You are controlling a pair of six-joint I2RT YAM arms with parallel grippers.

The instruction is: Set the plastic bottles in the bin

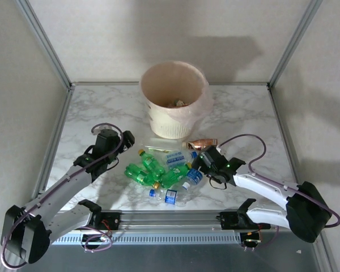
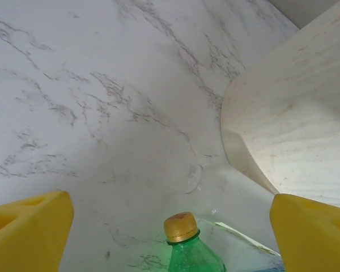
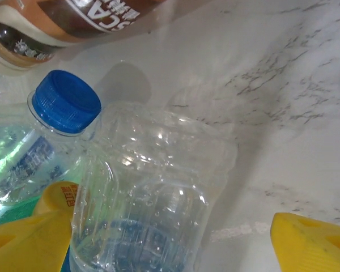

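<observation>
- Your left claw [image 2: 171, 204] is spread wide and pinches nothing. A green bottle [image 2: 190, 255] with a gold cap points up between its yellow fingers [image 2: 28, 232], touching neither.
- Your right claw [image 3: 170, 221] is spread too, straddling a clear bottle [image 3: 147, 192]. One finger stands clear of it.
- Just beside that one lie a blue-capped bottle [image 3: 22, 164] and a copper-brown bottle [image 3: 73, 17].
- The plastic bottles [image 1: 161, 170] lie heaped on the marble tabletop [image 1: 102, 107], between the two claws.
- The bin [image 1: 173, 96] stands upright just behind the heap.
</observation>
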